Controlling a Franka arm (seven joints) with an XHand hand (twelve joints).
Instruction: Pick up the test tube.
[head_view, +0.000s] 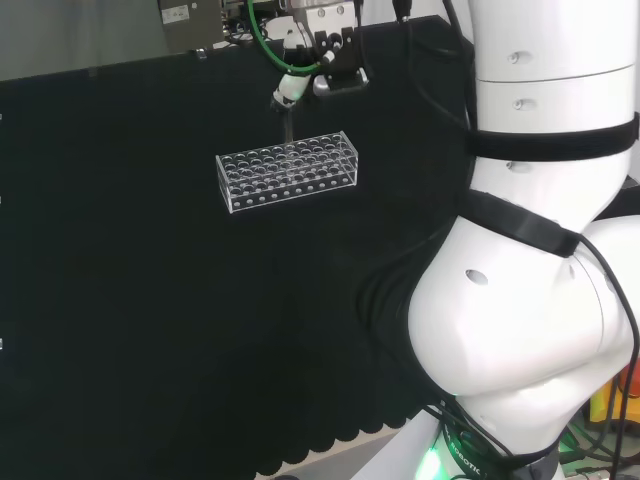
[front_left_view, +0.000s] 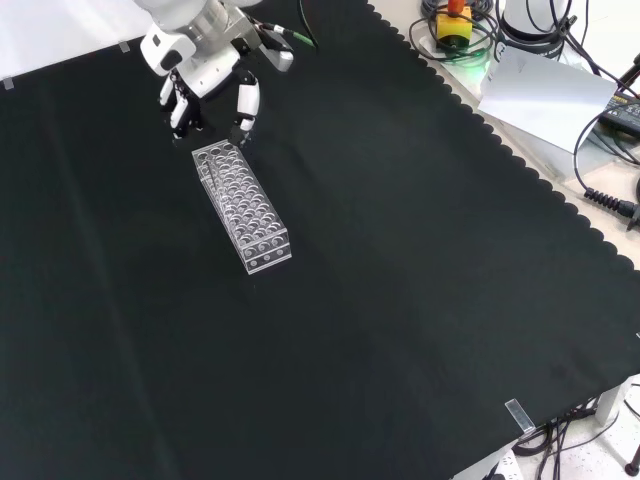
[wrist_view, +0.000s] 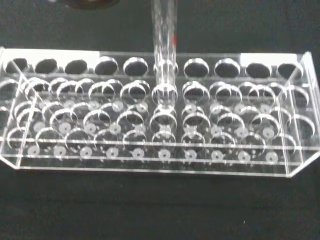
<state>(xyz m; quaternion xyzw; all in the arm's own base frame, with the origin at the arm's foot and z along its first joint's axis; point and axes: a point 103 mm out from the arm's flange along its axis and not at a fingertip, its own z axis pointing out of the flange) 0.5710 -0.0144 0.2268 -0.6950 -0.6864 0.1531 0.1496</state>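
A clear test tube (wrist_view: 164, 45) stands upright with its lower end in a hole of the clear plastic rack (wrist_view: 160, 155), in the row along one long edge. In the head view the tube (head_view: 288, 125) runs as a thin line from the hand's fingertips down to the rack's (head_view: 288, 170) far edge. The black and white hand (head_view: 325, 60) hangs just above and beyond the rack, fingers curled down and pinching the tube's top. From the front, the hand (front_left_view: 205, 65) sits over the far end of the rack (front_left_view: 245, 205). The rack's other holes look empty.
Black cloth covers the bench around the rack. The arm's white links (head_view: 540, 250) take up the head view's right side. Cables, a yellow and red button box (front_left_view: 455, 25) and white paper (front_left_view: 540, 85) lie off the cloth's scalloped edge in the front view.
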